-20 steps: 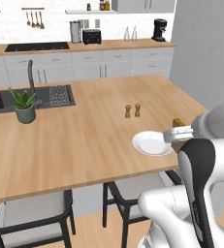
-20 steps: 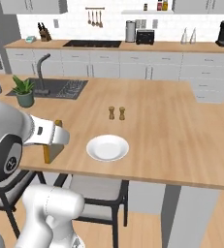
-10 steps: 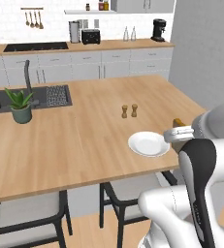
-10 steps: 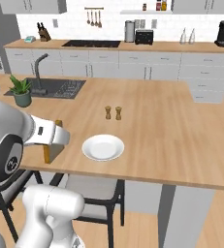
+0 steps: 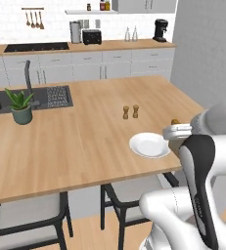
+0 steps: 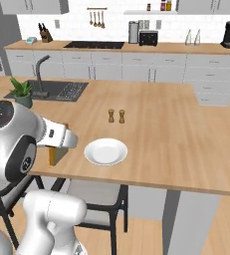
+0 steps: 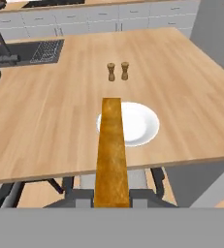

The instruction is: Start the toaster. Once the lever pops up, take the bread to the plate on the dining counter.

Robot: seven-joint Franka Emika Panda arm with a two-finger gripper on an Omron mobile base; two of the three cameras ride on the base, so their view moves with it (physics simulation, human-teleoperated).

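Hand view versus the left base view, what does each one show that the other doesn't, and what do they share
Hand view: the gripper shut on the bread, seen edge-on as a long golden strip reaching toward the plate. Left base view: the toaster and black coffee machine on the back counter. Both: the white plate near the dining counter edge, the two small shakers beyond it, the sink and the potted plant.

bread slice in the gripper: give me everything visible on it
The thin golden-brown toast slice has a speckled, darker-browned surface and straight edges. It is seen edge-on in the hand view, as a long narrow strip running away from the camera. The shut two-finger gripper clamps its near end between the finger tips. Its far end hangs in line with the small round white plate on the light-wood dining counter. It does not touch the plate.
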